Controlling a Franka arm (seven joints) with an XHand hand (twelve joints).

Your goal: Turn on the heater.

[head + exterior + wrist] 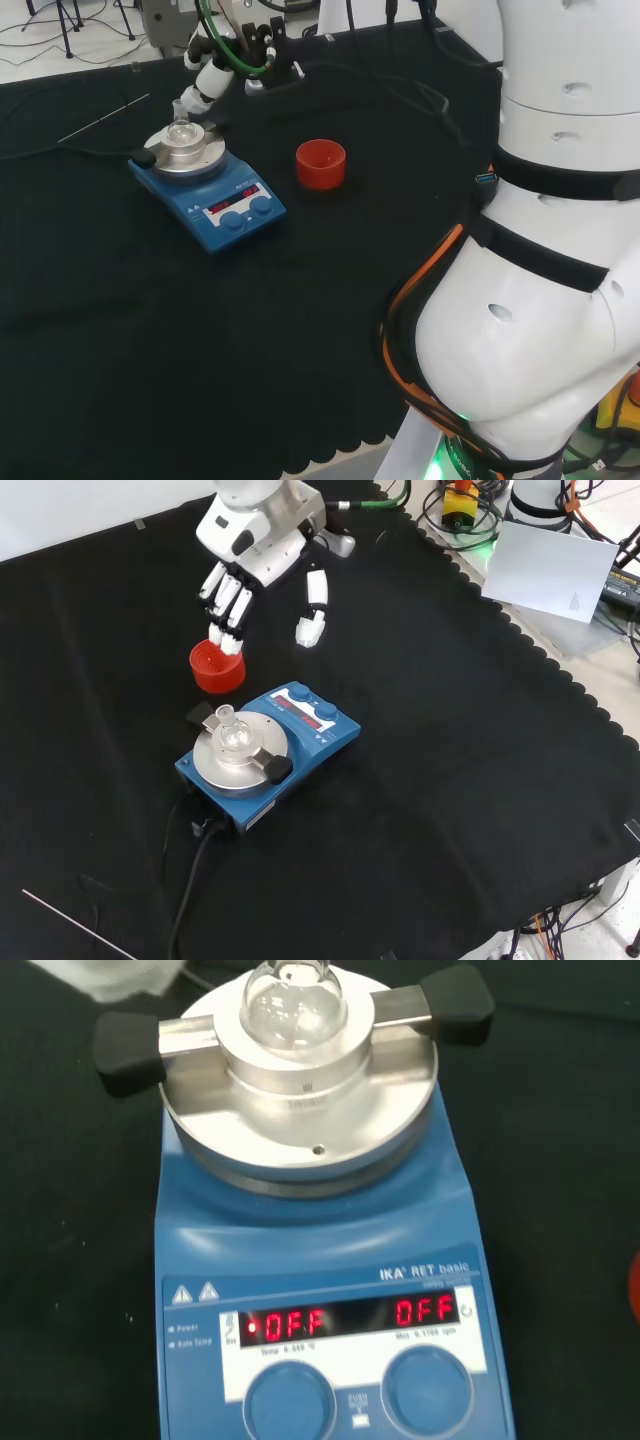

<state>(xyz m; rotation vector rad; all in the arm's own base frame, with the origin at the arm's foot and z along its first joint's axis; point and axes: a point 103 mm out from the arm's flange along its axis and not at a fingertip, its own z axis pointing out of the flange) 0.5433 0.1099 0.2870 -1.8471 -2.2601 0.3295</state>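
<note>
Heater (268, 752) — knobs toward red cup (216, 666)

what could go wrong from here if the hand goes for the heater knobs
The hand hangs open above the heater, near the red cup, so on its way to the knobs it could tip the cup. The two knobs sit close together, so a finger might turn the wrong one. A small glass flask stands on the plate; a bump could jar it.

Head view: you look from behind and above the arm's base, over its white links (560, 250), across the cloth. Front view: you face the arm from opposite, looking down. Wrist view: close above the heater (330, 1290), which head (208, 190) and front (268, 755) views share.
</note>
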